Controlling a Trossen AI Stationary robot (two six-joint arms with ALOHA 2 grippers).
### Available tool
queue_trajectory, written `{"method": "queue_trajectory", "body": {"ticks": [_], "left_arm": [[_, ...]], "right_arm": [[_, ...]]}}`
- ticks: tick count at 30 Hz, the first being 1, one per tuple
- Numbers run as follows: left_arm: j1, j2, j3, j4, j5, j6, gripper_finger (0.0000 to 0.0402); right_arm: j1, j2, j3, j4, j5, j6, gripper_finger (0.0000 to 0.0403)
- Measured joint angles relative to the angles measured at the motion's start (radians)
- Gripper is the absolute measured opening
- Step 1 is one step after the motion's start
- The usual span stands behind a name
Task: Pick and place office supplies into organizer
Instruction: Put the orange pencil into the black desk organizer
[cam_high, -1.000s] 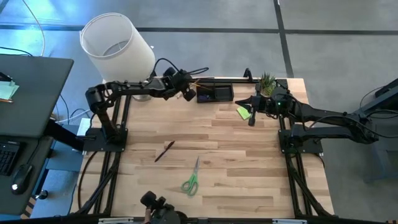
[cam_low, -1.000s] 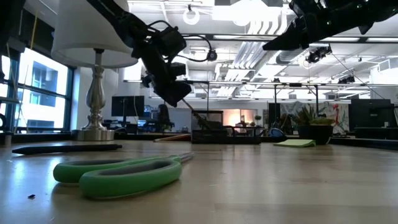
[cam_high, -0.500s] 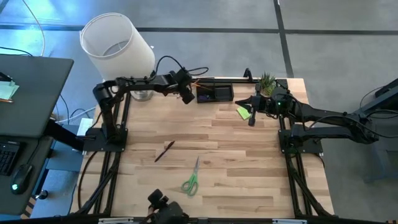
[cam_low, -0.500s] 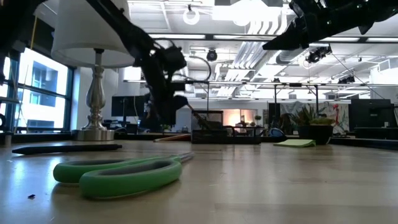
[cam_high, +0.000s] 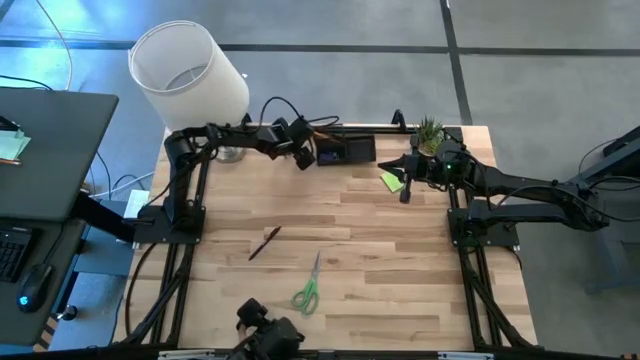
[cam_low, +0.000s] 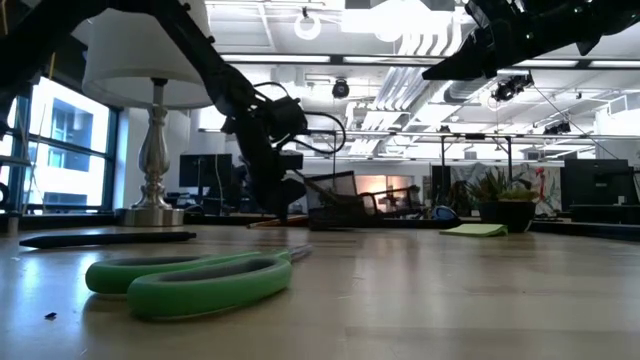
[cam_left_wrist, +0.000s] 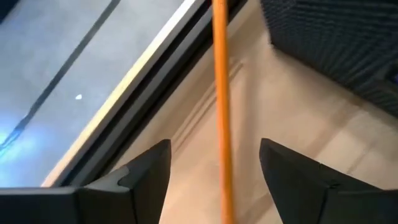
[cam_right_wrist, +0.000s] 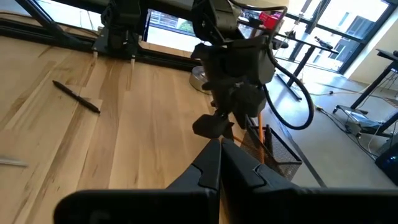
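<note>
My left gripper (cam_left_wrist: 214, 180) is open, low over the table at the left end of the black mesh organizer (cam_high: 346, 150). An orange pencil (cam_left_wrist: 221, 118) lies on the wood and runs between its two fingers, with a gap on each side. My right gripper (cam_high: 404, 192) is shut and hovers above the lime-green sticky-note pad (cam_high: 391, 180), which lies flat right of the organizer. A dark pen (cam_high: 264, 242) and green-handled scissors (cam_high: 307, 291) lie flat toward the table's near half.
A lamp with a white shade (cam_high: 190, 72) stands at the far left corner, just behind my left arm. A small potted plant (cam_high: 430, 132) stands at the far right, beside the organizer. The far table edge (cam_left_wrist: 143, 81) runs close by the pencil.
My left gripper has sunk from above the organizer's left end down to just over the table. It has hardly moved sideways. My right arm has kept still.
</note>
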Motion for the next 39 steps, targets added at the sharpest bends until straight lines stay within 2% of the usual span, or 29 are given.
{"method": "queue_trajectory", "body": {"ticks": [2,5,7,26,35,39], "left_arm": [[0.006,0.0,0.0,0.003,0.034,-0.01,0.0223],[0.015,-0.001,0.0,0.004,0.144,-0.019,0.0212],[0.016,0.0,0.0,0.0,0.167,-0.021,0.0205],[0.013,0.013,-0.001,-0.017,0.115,0.009,0.0091],[0.01,-0.008,-0.001,-0.093,0.12,0.035,0.0009],[0.003,-0.043,-0.002,-0.124,0.116,0.043,0.0012]], "right_arm": [[0.0,0.0,0.0,0.0,0.0,0.0,0.0],[0.0,0.0,0.0,0.0,0.0,0.0,0.0],[0.0,0.0,0.0,0.0,0.0,0.0,0.0],[0.0,0.0,0.0,-0.005,0.0,0.003,0.0],[0.0,0.0,0.0,-0.005,0.001,0.0,0.0],[0.0,0.0,0.0,-0.005,0.005,0.0,0.0]]}}
